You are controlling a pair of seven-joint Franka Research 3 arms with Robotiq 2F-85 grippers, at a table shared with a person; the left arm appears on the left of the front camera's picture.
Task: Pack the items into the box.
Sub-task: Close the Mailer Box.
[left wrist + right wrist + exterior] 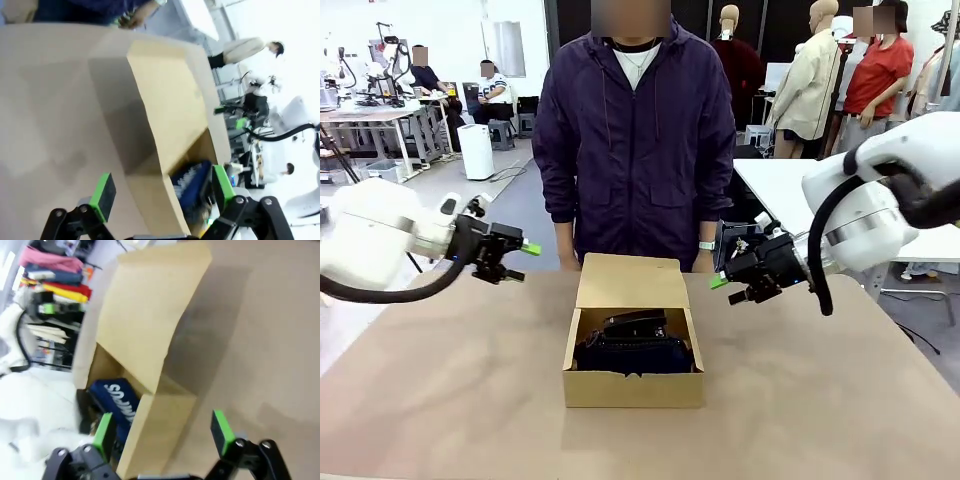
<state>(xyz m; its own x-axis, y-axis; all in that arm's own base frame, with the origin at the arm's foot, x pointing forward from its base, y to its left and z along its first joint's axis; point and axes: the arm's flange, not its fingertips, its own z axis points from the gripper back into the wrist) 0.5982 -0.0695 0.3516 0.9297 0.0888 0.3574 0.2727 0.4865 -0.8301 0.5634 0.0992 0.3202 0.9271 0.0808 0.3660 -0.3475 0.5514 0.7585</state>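
Box (633, 385): brown cardboard, flap up; soft navy bundle (635, 352) inside. Left tool (516, 251), right tool (725, 279) open, empty.

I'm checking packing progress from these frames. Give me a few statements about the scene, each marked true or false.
1. The box stands with its flap lid open. True.
2. The left gripper is shut on the stapler. False: its fingers are open and hold nothing.
3. A dark bundle lies inside the box. True.
4. The right gripper is reaching down into the box. False: it hangs above the table, to the box's right.
5. The person stands at the far side of the table, behind the box. True.
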